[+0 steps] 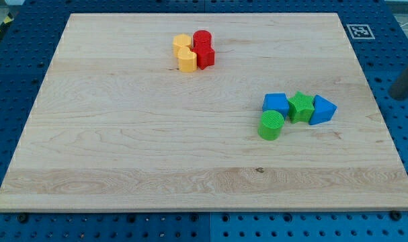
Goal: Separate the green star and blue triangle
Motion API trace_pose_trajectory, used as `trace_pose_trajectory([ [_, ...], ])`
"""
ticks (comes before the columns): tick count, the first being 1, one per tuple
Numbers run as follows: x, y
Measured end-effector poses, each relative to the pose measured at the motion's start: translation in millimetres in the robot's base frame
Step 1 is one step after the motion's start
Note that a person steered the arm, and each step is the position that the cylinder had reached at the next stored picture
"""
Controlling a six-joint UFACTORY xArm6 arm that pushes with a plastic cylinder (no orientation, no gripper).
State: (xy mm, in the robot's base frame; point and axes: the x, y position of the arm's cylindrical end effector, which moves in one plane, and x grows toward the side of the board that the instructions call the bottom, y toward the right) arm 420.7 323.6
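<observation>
No words to read — only a black-and-white tag past the board's corner. My tip holds nothing, well right of the blue triangle — which touches the green star.

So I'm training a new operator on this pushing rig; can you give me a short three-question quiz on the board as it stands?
1. True or false: the green star sits between two blue blocks.
2. Which block lies at the view's right end of that row: A) blue cube B) blue triangle C) green cylinder?
3. Fill in: the yellow and ___ blocks cluster near the view's top.

Key: 1 true; 2 B; 3 red.
</observation>
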Motion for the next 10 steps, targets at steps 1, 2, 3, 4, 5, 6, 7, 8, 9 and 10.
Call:
trace_pose_trajectory([
  [1,-10.4,-45.8],
  [2,-9.0,-85.4],
  [3,2.1,-128.2],
  [4,19.5,-153.5],
  [5,19.9,-153.8],
  [6,-3.5,-144.5],
  [7,-3.2,-139.9],
  [8,26.1,-139.9],
  [9,57.4,-139.9],
  [10,70.9,-139.9],
])
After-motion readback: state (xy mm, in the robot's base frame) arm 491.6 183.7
